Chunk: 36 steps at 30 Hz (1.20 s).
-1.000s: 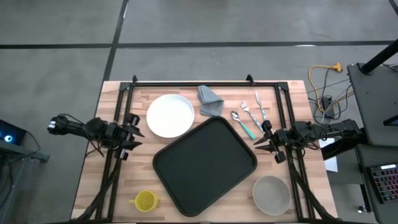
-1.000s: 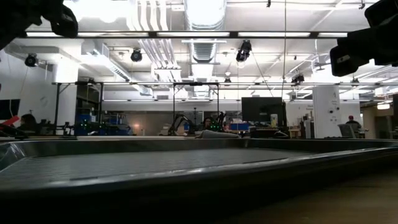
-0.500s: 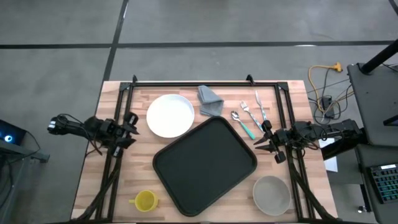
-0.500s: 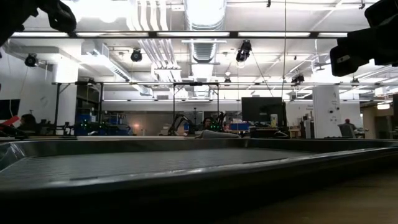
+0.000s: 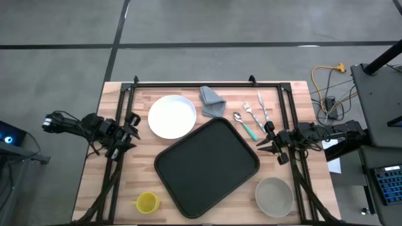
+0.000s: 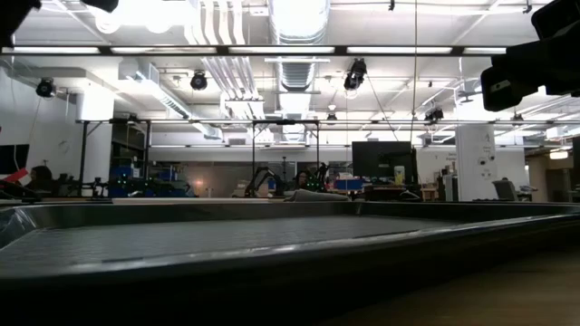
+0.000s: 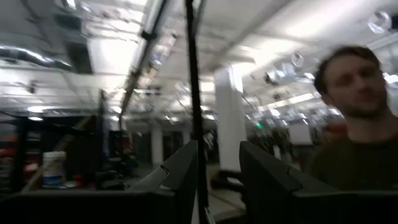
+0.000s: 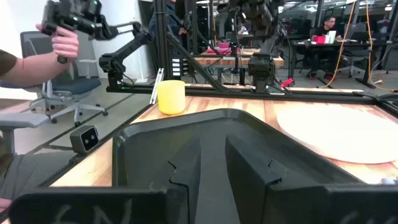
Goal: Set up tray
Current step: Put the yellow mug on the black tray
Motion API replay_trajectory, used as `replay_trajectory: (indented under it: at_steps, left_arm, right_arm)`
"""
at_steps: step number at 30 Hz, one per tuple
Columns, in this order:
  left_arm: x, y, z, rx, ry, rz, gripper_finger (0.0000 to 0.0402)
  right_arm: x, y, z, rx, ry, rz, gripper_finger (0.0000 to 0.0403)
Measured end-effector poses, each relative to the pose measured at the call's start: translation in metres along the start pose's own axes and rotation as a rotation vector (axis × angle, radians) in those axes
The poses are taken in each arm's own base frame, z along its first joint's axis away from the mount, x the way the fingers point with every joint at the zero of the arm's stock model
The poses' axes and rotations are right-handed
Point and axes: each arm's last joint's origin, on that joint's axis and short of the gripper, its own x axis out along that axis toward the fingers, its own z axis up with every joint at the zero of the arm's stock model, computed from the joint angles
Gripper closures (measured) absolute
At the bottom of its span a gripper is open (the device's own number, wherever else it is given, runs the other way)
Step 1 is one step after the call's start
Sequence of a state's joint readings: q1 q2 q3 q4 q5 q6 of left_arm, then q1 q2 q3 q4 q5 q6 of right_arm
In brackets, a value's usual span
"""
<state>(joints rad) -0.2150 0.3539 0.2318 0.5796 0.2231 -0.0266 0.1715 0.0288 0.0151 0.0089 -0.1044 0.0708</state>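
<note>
**Tray lies askew at the middle of the table, both arms at the sides**

The left gripper (image 5: 133, 130) hangs over the table's (image 5: 188, 210) left edge, beside the white plate (image 5: 171, 116), its fingers (image 7: 180, 171) spread apart with nothing between them. Near the front left corner stands a yellow cup (image 5: 147, 202).

The tray (image 5: 207, 164), black and empty, sits flat at the table's centre, turned at an angle so that one corner points toward the plate and the grey cloth (image 5: 212, 101) at the back. In the low view its rim (image 6: 272, 249) fills the foreground.

Right of the cloth lie a teal-handled spoon (image 5: 250, 130), a fork (image 5: 248, 109) and a knife (image 5: 263, 107). The right gripper (image 5: 265, 143) hovers just beside the tray's right corner, near the cutlery, its fingers (image 8: 249, 165) only slightly parted and gripping nothing. A grey bowl (image 5: 274, 195) rests at the front right, just beside the tray.

In the right wrist view a person's hand (image 8: 62, 43) holds a device beyond the table.
</note>
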Motion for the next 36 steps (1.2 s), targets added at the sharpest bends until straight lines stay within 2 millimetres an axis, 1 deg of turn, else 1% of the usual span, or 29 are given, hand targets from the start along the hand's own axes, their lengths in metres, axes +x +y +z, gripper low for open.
replay_trajectory:
  at_steps: [2, 6, 12, 15, 18, 21, 23, 26, 30, 34, 36]
  left_arm:
    - [0.012, 0.002, 0.007, 0.003, 0.075, -0.017, 0.0297]
    - [0.032, 0.006, 0.016, -0.048, 0.308, -0.007, 0.0297]
    - [0.063, 0.013, 0.023, -0.196, 0.599, 0.018, 0.0297]
    - [0.077, 0.015, 0.021, -0.275, 0.758, 0.04, 0.0297]
    - [0.088, 0.018, 0.013, -0.376, 0.949, 0.089, 0.0297]
    - [0.103, 0.018, 0.011, -0.463, 1.07, 0.128, 0.0297]
    - [0.11, 0.016, 0.004, -0.498, 1.178, 0.135, 0.0297]
    - [0.126, 0.011, -0.002, -0.529, 1.267, 0.135, 0.0297]
    - [0.144, 0.002, -0.007, -0.559, 1.323, 0.122, 0.0297]
    - [0.155, -0.01, -0.012, -0.573, 1.373, 0.147, 0.0297]
    - [0.157, -0.017, -0.013, -0.59, 1.394, 0.172, 0.0297]
  right_arm:
    - [0.0, 0.0, 0.0, 0.0, 0.0, 0.0, 0.0335]
    - [0.0, 0.0, 0.0, 0.0, 0.0, 0.0, 0.0335]
    - [0.0, 0.0, 0.0, 0.0, 0.0, 0.0, 0.0335]
    - [0.0, 0.0, 0.0, 0.0, 0.0, 0.0, 0.0335]
    - [0.0, 0.0, 0.0, 0.0, 0.0, 0.0, 0.0335]
    - [0.0, 0.0, 0.0, 0.0, 0.0, 0.0, 0.0335]
    - [0.0, 0.0, 0.0, 0.0, 0.0, 0.0, 0.0335]
    - [0.0, 0.0, 0.0, 0.0, 0.0, 0.0, 0.0335]
    - [0.0, 0.0, 0.0, 0.0, 0.0, 0.0, 0.0335]
    - [0.0, 0.0, 0.0, 0.0, 0.0, 0.0, 0.0335]
    - [0.0, 0.0, 0.0, 0.0, 0.0, 0.0, 0.0335]
